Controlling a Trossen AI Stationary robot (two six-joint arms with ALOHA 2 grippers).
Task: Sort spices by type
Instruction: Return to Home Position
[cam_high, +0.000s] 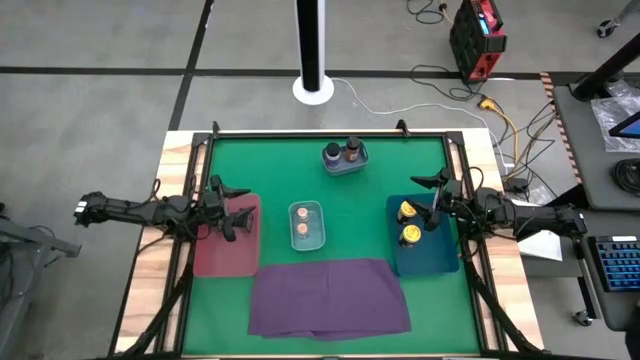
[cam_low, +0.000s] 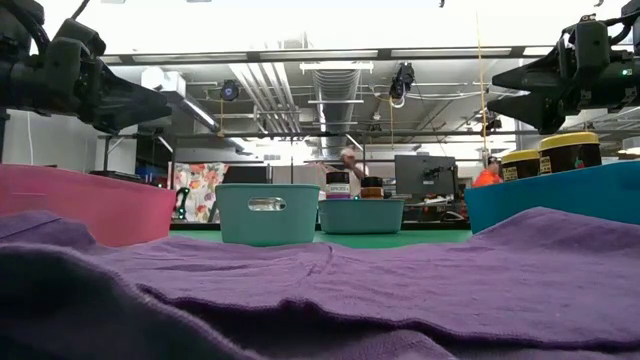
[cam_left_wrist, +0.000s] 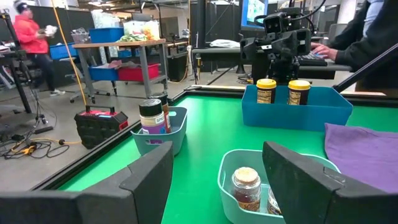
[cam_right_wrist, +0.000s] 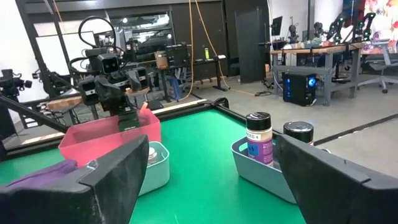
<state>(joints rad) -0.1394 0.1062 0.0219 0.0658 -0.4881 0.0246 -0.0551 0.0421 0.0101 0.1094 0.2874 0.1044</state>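
Observation:
Two yellow-lidded jars stand in the blue bin at the table's right. Two brownish-pink-topped jars sit in a small pale teal bin at the centre. Two dark-topped jars stand in another small bin near the far edge. No dark flat tins show. My left gripper hovers open above the pink tray at the left. My right gripper hovers open above the blue bin's far part, beside the yellow-lidded jars. Neither holds anything.
A purple cloth lies spread along the near edge and fills the low view's foreground. Green mat shows between the bins. A raised dark frame borders the table. People and workbenches are in the room beyond.

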